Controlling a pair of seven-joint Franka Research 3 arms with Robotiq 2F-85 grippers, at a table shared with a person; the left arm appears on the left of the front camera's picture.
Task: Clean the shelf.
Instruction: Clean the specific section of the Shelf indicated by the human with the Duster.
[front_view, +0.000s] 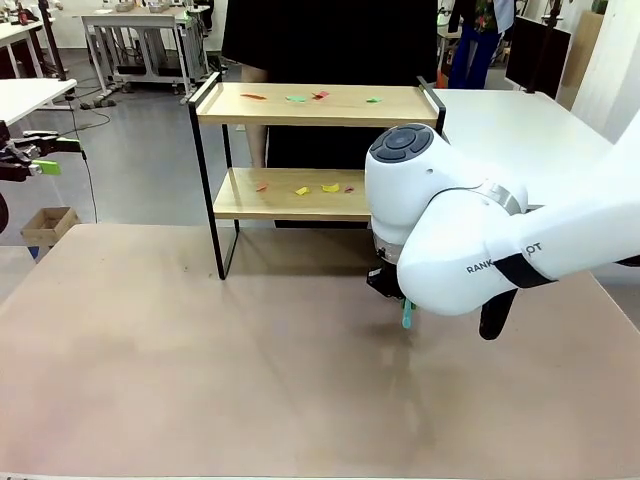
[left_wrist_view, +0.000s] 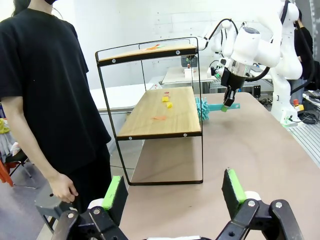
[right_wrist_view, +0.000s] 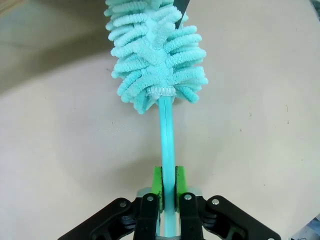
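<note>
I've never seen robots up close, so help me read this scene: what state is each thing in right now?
Two-tier wood-and-black-metal shelf: upright, both boards littered.
Coloured paper scraps: loose on both boards.
Fluffy teal duster: clamped by its handle, head beside lower board.
Right tool: shut on the duster.
Left tool: open, empty.
Person in black: standing by the shelf.

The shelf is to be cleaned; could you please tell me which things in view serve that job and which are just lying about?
For the job:
shelf
coloured scraps on its boards
turquoise duster, held in the right end effector

Just lying about:
cardboard box on the floor
white table at the far right
</note>
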